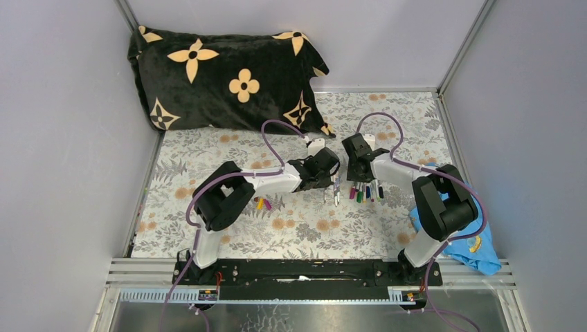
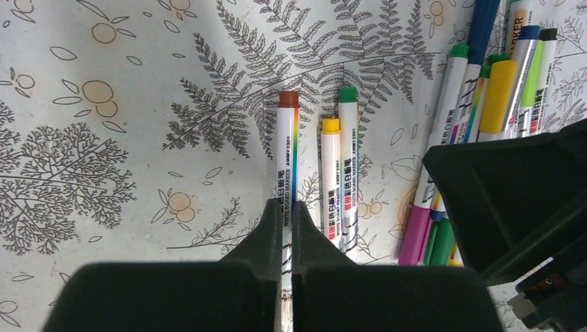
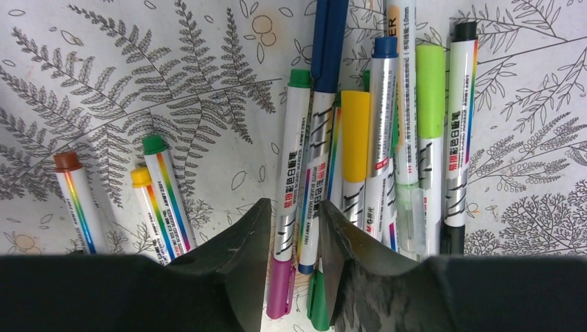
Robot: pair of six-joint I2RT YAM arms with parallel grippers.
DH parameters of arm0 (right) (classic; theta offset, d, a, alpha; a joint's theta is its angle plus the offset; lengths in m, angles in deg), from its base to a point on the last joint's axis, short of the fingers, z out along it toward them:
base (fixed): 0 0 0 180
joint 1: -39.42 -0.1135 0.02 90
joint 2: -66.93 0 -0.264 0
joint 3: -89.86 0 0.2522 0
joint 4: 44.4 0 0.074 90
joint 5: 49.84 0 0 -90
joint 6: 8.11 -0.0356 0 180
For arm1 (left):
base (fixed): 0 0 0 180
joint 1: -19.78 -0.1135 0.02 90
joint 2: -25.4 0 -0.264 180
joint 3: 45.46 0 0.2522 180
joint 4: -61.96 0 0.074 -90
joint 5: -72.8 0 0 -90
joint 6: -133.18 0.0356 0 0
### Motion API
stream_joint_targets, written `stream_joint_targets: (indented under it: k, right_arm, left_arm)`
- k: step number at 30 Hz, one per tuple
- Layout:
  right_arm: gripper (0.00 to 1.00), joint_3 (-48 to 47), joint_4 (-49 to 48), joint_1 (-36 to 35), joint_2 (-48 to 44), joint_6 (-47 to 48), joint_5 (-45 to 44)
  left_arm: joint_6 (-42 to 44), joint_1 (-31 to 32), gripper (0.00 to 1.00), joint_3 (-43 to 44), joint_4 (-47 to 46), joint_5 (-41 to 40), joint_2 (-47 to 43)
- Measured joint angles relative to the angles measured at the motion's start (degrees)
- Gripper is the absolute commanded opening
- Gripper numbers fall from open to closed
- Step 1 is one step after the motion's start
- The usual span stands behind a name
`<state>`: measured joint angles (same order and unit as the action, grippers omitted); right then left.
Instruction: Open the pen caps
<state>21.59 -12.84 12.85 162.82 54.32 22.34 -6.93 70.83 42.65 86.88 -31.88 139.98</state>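
Three pens point(image 2: 331, 180) with brown, yellow and green ends lie side by side on the floral cloth. My left gripper point(image 2: 287, 206) is shut on the brown-ended pen point(image 2: 287, 138), whose barrel shows through the slit between the fingers. A heap of pens point(image 3: 387, 138) lies to the right. My right gripper point(image 3: 295, 207) is open, its fingers straddling a pen with a magenta pen cap point(image 3: 280, 290) and a blue-ended one, and a green cap point(image 3: 317, 301) sits by the right finger. From above, both grippers point(image 1: 334, 181) point(image 1: 356, 181) point down at the pens point(image 1: 365, 191).
Two loose caps, yellow and magenta point(image 1: 262, 203), lie beside the left arm. A black pillow point(image 1: 221, 69) fills the back left. A blue cloth point(image 1: 467, 245) lies by the right base. Grey walls close in both sides, and the right gripper's body point(image 2: 512, 187) crowds the left gripper.
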Motion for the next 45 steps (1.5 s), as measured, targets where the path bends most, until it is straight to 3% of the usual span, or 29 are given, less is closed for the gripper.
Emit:
stream_joint_targets:
  k: [3, 9, 17, 45]
  right_arm:
    - [0.38, -0.5, -0.5, 0.3, 0.3, 0.3, 0.5]
    - [0.38, -0.8, -0.5, 0.6, 0.6, 0.4, 0.6]
    - [0.38, -0.9, -0.5, 0.7, 0.6, 0.3, 0.6]
    - [0.37, -2.8, -0.9, 0.7, 3.3, 0.3, 1.3]
  left_arm:
    - [-0.5, 0.0, 0.05, 0.2, 0.0, 0.3, 0.1]
    - [-1.7, 0.0, 0.28, 0.2, 0.0, 0.5, 0.3]
    - [-2.8, 0.0, 0.44, -0.2, -0.1, 0.5, 0.2]
    - [-3.3, -0.1, 0.45, -9.7, -0.9, -3.4, -12.6]
